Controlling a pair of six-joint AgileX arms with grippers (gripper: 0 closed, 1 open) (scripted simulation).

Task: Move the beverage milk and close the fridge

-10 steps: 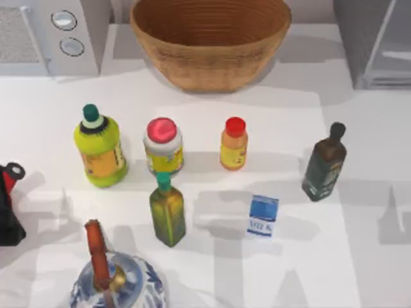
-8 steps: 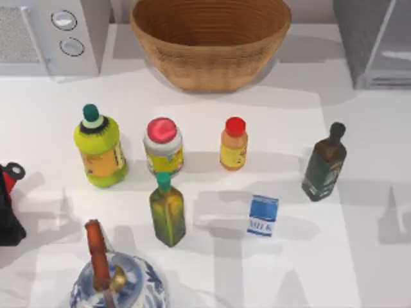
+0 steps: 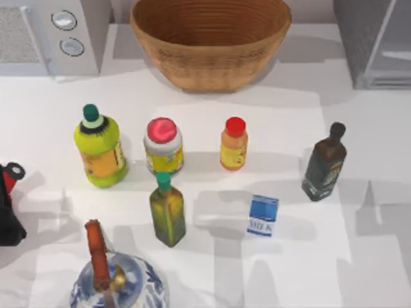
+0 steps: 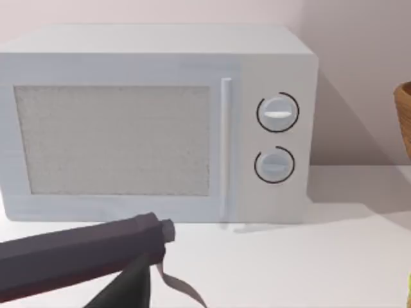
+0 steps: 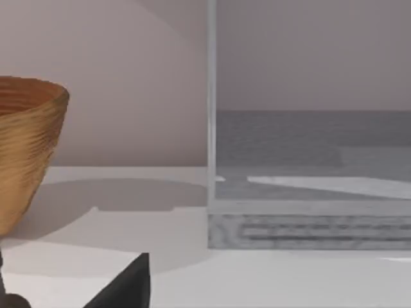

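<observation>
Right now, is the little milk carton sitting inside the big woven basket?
No, the beverage milk stands on the white table, well in front of the basket.

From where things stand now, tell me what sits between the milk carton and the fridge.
The dark bottle stands on the table between the milk carton and the fridge at the far right corner, roughly on the direct line. Nothing else visible blocks that path.

left tool (image 4: 138, 282) low, over table
</observation>
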